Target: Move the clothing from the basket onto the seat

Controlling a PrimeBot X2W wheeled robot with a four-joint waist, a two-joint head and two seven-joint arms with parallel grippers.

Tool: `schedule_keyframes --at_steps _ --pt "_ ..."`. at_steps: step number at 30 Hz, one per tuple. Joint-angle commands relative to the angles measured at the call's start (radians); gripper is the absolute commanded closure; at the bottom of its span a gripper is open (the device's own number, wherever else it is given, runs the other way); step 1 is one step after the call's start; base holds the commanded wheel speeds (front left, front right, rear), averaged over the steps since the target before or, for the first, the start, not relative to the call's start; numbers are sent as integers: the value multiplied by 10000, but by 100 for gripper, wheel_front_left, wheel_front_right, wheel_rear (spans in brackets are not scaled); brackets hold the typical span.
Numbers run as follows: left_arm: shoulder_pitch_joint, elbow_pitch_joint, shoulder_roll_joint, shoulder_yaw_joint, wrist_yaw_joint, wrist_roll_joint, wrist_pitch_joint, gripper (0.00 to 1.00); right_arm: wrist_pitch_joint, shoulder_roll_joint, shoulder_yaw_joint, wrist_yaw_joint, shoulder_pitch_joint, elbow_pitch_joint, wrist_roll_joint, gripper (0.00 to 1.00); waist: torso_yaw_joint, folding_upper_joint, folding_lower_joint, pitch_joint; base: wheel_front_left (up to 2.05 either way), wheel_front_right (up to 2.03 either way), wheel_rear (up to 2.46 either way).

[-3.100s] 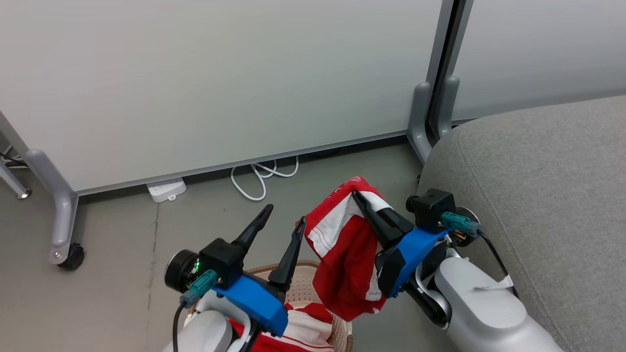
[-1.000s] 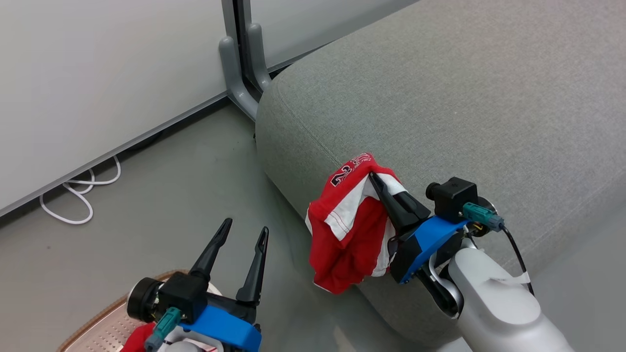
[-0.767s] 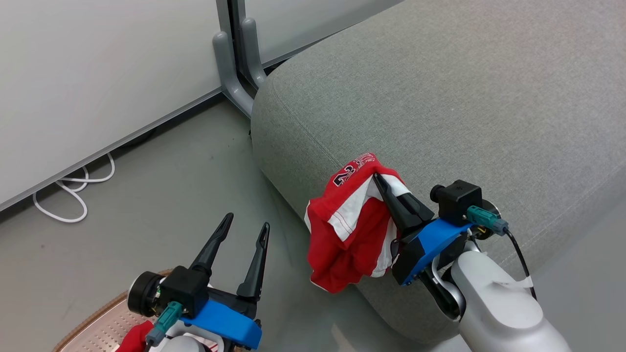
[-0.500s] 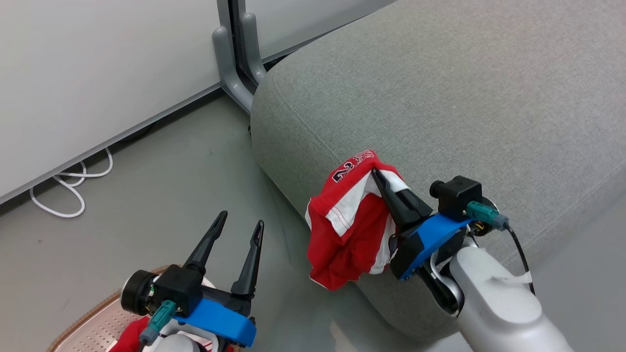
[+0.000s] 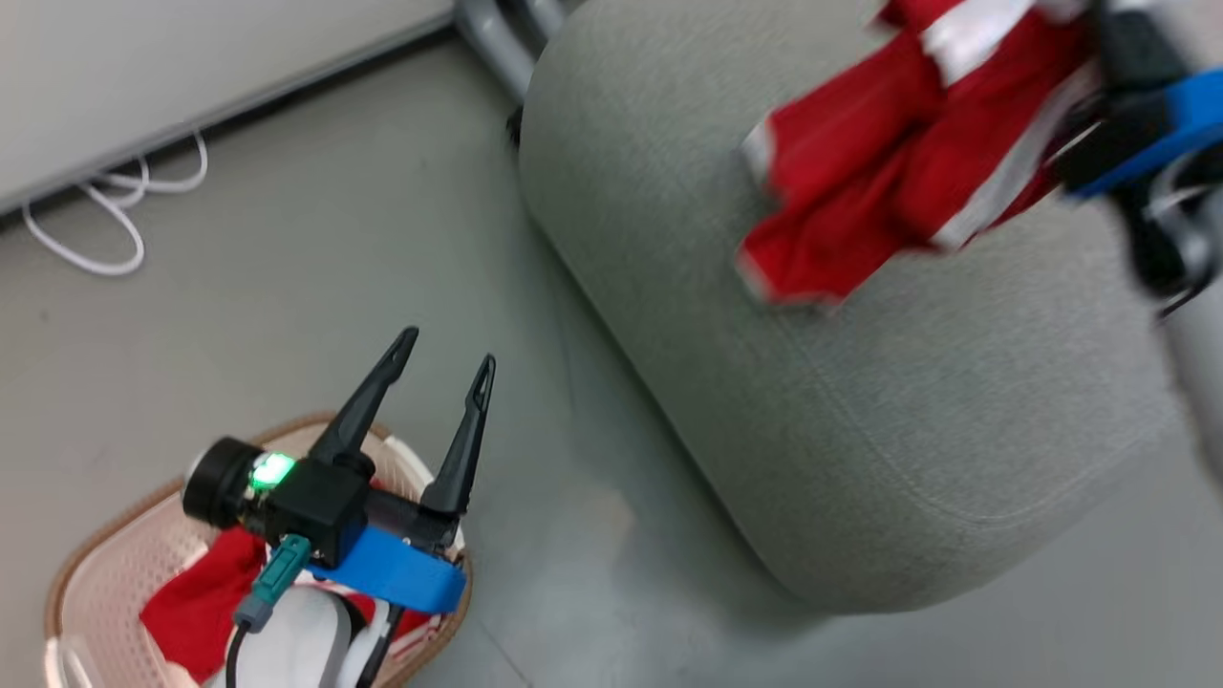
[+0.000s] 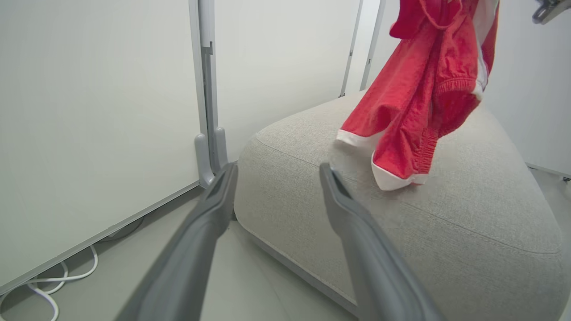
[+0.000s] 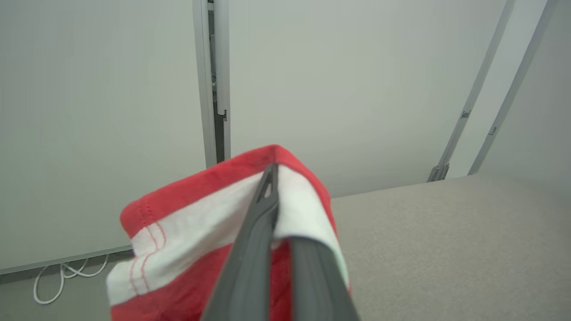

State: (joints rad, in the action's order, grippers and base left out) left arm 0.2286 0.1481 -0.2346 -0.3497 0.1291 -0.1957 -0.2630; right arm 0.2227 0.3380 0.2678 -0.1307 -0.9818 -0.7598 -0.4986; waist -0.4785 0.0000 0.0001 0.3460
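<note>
The right gripper (image 7: 270, 178) has its two fingers pressed together on a white-and-red fold of the held garment (image 5: 860, 191). The garment hangs from that pinch above the seat (image 5: 860, 449), at about 1 o'clock in the head view. In the left wrist view its lowest white hem (image 6: 392, 180) is right at the cushion surface; I cannot tell whether it touches.

The step in hand looks like the drop-off. The cloth hangs near the seat's rounded corner, which falls away toward 9 o'clock, so the arm should carry it further in, toward 2 o'clock. It should then come down until most of the fabric piles on the cushion before the fingers part. Soft cloth can cling to a fingertip, so a straight lift after release seems wise, with a check that nothing trails over the edge.

The left gripper (image 5: 449, 349) is spread and empty. It hovers over the basket (image 5: 59, 583) at 7 o'clock on the floor (image 5: 287, 287), well apart from the seat. The second garment (image 5: 191, 602) lies inside that basket, so half the job is left. Holding the left arm quiet there leaves the right arm's path free.
</note>
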Motion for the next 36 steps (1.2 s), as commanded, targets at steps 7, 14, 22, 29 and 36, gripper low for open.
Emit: schedule_keyframes --at_steps 7,14,22,29,36 --pt "876 -804 -702 -149 17 132 100 0 211 1325 -1800 -1 -1696 -335 -67 100 968 0 -1 2094 0 0 0" --pt "1470 -1913 -1145 -53 15 293 517 0 332 1569 -2975 -1 -1668 -874 -133 100 1285 0 -1 3436 0 0 0" --pt "1566 -2600 -1451 12 -70 376 787 0 435 977 -3878 -1 -873 -1782 -75 100 1417 0 -1 3984 0 0 0" --pt "1270 -2405 -1463 -39 -170 266 664 0 436 683 -4343 -1 -236 -1898 205 100 1452 0 -1 3678 0 0 0" --pt "1211 -1924 -1153 -105 -237 17 358 0 438 664 -4395 -1 199 -1823 724 69 1546 0 -1 2900 0 0 0"
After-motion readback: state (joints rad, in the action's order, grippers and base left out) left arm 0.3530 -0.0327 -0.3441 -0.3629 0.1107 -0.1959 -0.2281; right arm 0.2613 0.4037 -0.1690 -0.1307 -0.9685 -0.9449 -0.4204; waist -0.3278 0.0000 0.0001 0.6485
